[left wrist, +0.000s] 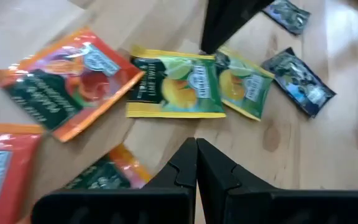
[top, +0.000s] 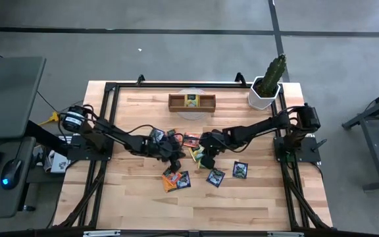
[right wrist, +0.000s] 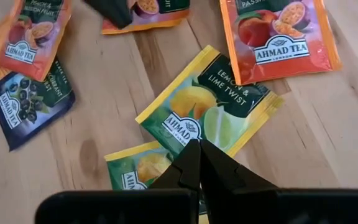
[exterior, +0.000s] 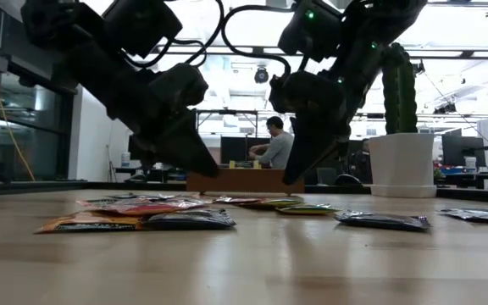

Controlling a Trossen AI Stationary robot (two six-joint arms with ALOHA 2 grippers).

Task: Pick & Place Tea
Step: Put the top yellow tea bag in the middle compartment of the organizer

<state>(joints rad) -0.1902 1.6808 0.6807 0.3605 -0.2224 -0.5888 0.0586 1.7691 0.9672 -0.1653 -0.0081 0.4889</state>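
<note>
Reaching in from the left edge of the table [top: 130,197], the left gripper [top: 175,153] hangs low over the tea [top: 184,180], a loose scatter of sachets lying flat on the wood in front of the tray [top: 191,102]. Its fingers [left wrist: 182,171] are pressed together with nothing between them, their tips just above bare wood beside a yellow-green sachet [left wrist: 176,84]. Near that sachet, on the left arm's side, lies an orange sachet [left wrist: 67,78]; on its other side a second yellow-green one [left wrist: 244,84] overlaps its edge, and a dark blue sachet [left wrist: 297,81] lies a little further off. In the low view both grippers point down toward the middle of the scatter, tips close over the sachets, though whether they touch cannot be told. The tray sits at the far side of the table, well apart from the scatter, with one yellow packet in its middle compartment. The right gripper [top: 202,156] comes in from the right edge and hangs just beside the left one over the same scatter. Its fingers [right wrist: 191,165] are likewise shut tight and empty, tips over the lemon sachet [right wrist: 210,102], with a peach sachet [right wrist: 278,34] beyond it and a blue sachet [right wrist: 27,106] off to one side. A potted cactus [top: 268,82] stands right of the tray at the table's far corner.
</note>
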